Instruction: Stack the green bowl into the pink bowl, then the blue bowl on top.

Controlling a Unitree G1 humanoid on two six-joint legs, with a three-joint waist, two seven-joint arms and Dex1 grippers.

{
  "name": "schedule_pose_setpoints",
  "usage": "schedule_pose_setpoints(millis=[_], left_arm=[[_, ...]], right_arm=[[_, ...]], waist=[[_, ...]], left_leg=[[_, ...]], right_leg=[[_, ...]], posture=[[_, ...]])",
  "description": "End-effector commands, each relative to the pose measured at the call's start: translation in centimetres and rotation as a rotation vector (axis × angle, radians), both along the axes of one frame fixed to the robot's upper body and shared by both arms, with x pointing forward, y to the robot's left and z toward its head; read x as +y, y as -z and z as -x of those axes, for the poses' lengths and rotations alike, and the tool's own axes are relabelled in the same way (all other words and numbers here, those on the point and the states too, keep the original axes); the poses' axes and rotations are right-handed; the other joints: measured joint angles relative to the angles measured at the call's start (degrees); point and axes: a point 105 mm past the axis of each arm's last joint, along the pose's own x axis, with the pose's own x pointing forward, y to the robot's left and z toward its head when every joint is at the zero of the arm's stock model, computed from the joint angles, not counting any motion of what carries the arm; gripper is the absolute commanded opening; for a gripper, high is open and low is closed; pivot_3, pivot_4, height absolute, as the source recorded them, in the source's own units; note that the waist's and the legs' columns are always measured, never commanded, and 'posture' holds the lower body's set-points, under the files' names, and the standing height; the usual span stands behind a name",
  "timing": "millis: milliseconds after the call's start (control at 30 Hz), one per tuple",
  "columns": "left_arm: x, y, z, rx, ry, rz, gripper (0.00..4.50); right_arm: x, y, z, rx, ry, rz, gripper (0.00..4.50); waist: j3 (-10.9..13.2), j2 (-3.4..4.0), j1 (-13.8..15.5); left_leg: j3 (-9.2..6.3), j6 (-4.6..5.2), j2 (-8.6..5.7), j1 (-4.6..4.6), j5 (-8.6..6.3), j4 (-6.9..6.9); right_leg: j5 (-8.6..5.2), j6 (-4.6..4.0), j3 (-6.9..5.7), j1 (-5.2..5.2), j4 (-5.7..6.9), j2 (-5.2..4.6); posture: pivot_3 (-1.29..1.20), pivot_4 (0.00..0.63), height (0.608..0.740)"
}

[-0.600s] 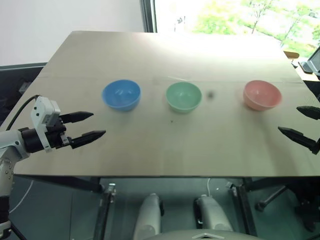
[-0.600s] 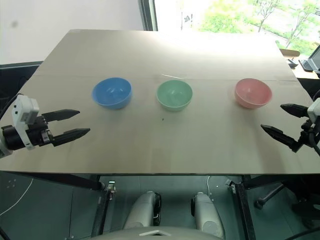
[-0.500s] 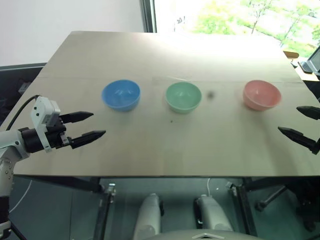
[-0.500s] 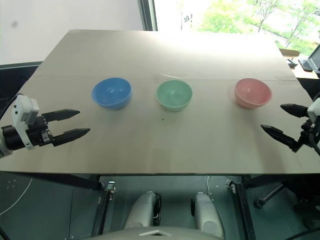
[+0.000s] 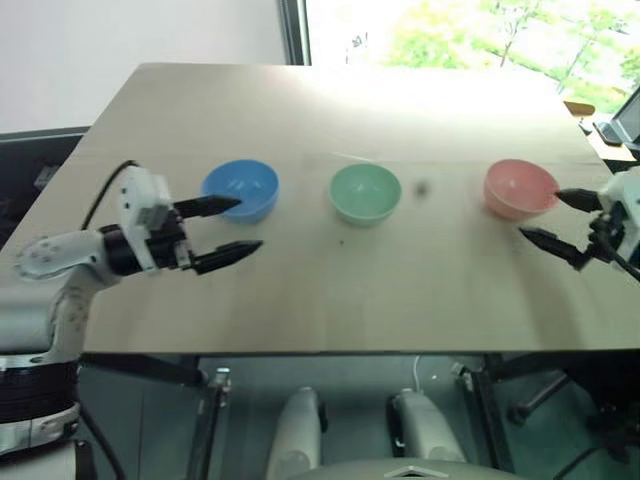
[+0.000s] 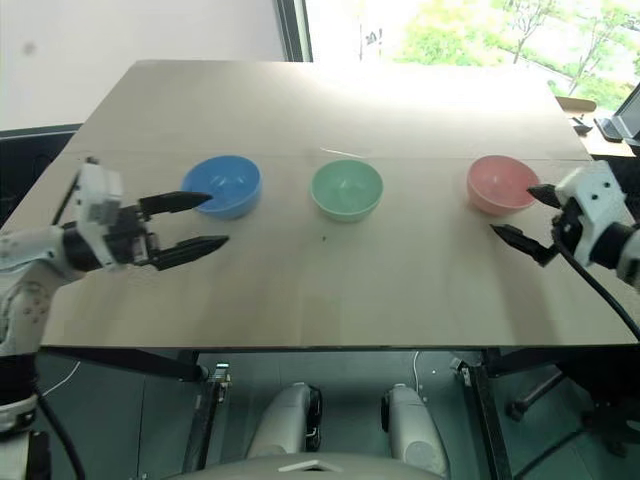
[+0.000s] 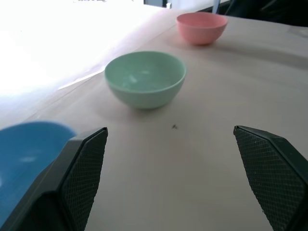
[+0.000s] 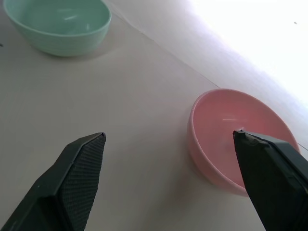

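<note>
Three round plastic bowls in a row mid-table [image 6: 330,290]: sky-blue [image 6: 222,185] | mint-green [image 6: 346,189] | salmon-pink [image 6: 502,184] near right edge | left end effector [image 6: 205,221] wide, empty | right end effector [image 6: 522,214] wide, empty.

A lab or office room: plain test table [image 6: 330,290], office-chair base [image 6: 540,400], large window [image 6: 450,40]

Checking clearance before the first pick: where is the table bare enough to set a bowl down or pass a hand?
Bare: the whole far half of the table behind the bowls, and the near strip in front of the green bowl. Gaps separate the blue bowl, green bowl and pink bowl. Crowded: the left gripper by blue, the right gripper by pink, both open.
</note>
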Motion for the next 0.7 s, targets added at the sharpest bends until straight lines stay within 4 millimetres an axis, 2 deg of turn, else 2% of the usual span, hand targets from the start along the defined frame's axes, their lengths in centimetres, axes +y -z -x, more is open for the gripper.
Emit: schedule_pose_setpoints(millis=[33,233,300,333,367,500,633,667,700], left_arm=[[-2.3,-1.5,0.6,-0.073,0.095,0.022,4.44],[-3.6,-1.7,1.5,-0.086,0.132,0.024,4.44],[-3.5,-1.5,2.0,-0.084,0.114,0.024,4.50],[-3.4,-1.5,2.2,-0.083,0.105,0.025,4.50],[-3.4,-1.4,2.4,-0.082,0.099,0.027,4.50],[-3.5,-1.4,2.8,-0.087,0.075,0.034,4.50],[-3.5,-1.5,2.9,-0.087,0.063,0.042,4.50],[-3.5,-1.5,2.9,-0.087,0.061,0.042,4.50],[-3.4,-1.5,2.9,-0.088,0.054,0.042,4.50]], right_arm=[[0.4,0.9,-2.1,0.015,-0.018,0.085,4.50],[0.1,2.0,-5.2,0.073,0.014,0.109,4.50],[0.1,2.5,-6.2,0.089,0.037,0.102,4.08],[0.1,2.6,-6.6,0.092,0.038,0.102,3.76],[0.1,2.6,-6.8,0.094,0.036,0.101,3.21],[0.2,2.9,-7.4,0.098,0.021,0.111,1.97],[0.3,3.2,-7.9,0.098,0.008,0.135,0.35],[0.3,3.3,-8.0,0.097,0.004,0.140,0.06],[0.3,3.2,-8.0,0.088,-0.001,0.158,0.06]], waist=[[0.0,0.02,0.1],[0.0,0.03,0.1],[0.0,0.03,0.0],[0.0,0.03,-0.1],[0.0,0.04,-0.1],[0.0,0.04,0.1],[0.0,0.05,0.1],[0.0,0.05,0.1],[0.0,0.05,0.1]], left_leg=[[-0.01,0.00,0.00,-0.01,0.00,-0.01],[-0.01,0.00,-0.01,-0.09,0.00,-0.07],[-0.01,0.00,-0.01,-0.09,0.00,-0.08],[0.00,0.00,-0.01,-0.07,0.00,-0.08],[0.00,0.00,-0.01,-0.06,0.00,-0.08],[-0.01,0.00,-0.01,-0.07,0.00,-0.10],[-0.01,0.00,-0.02,-0.05,0.00,-0.07],[-0.01,0.00,-0.02,-0.05,0.00,-0.07],[-0.01,0.00,-0.02,-0.04,0.00,-0.08]], right_leg=[[0.01,0.01,0.00,-0.01,0.00,0.02],[0.01,0.01,0.02,-0.06,-0.05,0.03],[0.01,0.01,0.02,-0.06,-0.05,0.03],[0.01,0.02,0.03,-0.06,-0.06,0.03],[0.01,0.01,0.04,-0.06,-0.05,0.03],[0.01,0.01,0.02,-0.06,-0.04,0.02],[0.02,0.02,0.03,-0.03,-0.04,0.01],[0.02,0.02,0.02,-0.03,-0.03,0.01],[0.01,0.02,0.02,-0.04,-0.02,0.02]], posture=[[0.00,0.150,0.740],[0.00,0.150,0.740],[0.00,0.150,0.740],[0.00,0.150,0.740],[0.00,0.150,0.740],[0.00,0.150,0.740],[0.00,0.150,0.740],[0.00,0.150,0.740],[0.00,0.150,0.740]])
